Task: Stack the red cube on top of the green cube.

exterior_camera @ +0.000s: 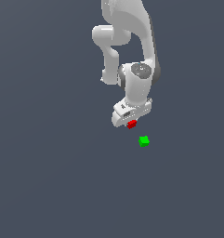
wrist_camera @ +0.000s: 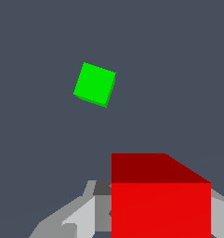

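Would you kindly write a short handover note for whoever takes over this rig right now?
Hand: shut on the red cube, which shows large between the fingers in the wrist view.
Green cube: alone on the grey floor, a little toward the exterior view's right of the hand and nearer the camera; nothing touches it.
Done: the red cube is grasped.
Left: bring the red cube over the green cube, set it down squarely on top, open the hand and back away.

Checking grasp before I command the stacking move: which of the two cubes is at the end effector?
The red cube, at the end effector; the green cube sits apart, alone.
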You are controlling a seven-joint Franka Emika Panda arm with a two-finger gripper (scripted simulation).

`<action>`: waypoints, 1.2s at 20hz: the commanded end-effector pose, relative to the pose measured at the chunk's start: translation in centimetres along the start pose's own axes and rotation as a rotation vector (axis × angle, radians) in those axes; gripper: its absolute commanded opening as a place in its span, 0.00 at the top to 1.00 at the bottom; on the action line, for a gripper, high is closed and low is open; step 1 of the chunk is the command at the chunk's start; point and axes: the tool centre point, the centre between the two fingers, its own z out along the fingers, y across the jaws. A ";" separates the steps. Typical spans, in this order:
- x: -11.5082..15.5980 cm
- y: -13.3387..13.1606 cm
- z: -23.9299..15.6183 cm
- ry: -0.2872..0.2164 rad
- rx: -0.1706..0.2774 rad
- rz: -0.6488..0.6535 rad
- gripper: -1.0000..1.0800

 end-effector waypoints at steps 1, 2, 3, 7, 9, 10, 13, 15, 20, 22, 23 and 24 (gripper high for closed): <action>0.8 -0.4 0.5 0.000 0.000 -0.001 1.00; 1.1 -0.6 0.7 0.000 0.000 -0.001 1.00; 1.6 -0.8 1.0 0.000 0.000 -0.001 1.00; 3.6 -1.8 2.3 0.000 0.000 -0.001 1.00; 4.7 -2.3 3.1 0.000 -0.001 0.000 1.00; 5.3 -2.5 3.4 0.000 -0.001 0.000 1.00; 6.6 -3.1 4.2 0.000 -0.001 0.000 1.00; 7.3 -3.4 4.6 0.000 -0.001 0.000 1.00; 8.4 -3.9 5.2 0.000 -0.001 0.000 1.00; 8.6 -4.0 5.4 0.000 -0.001 0.000 1.00; 8.6 -4.0 5.4 0.000 -0.001 0.000 1.00; 8.6 -4.0 5.4 0.000 -0.001 0.000 1.00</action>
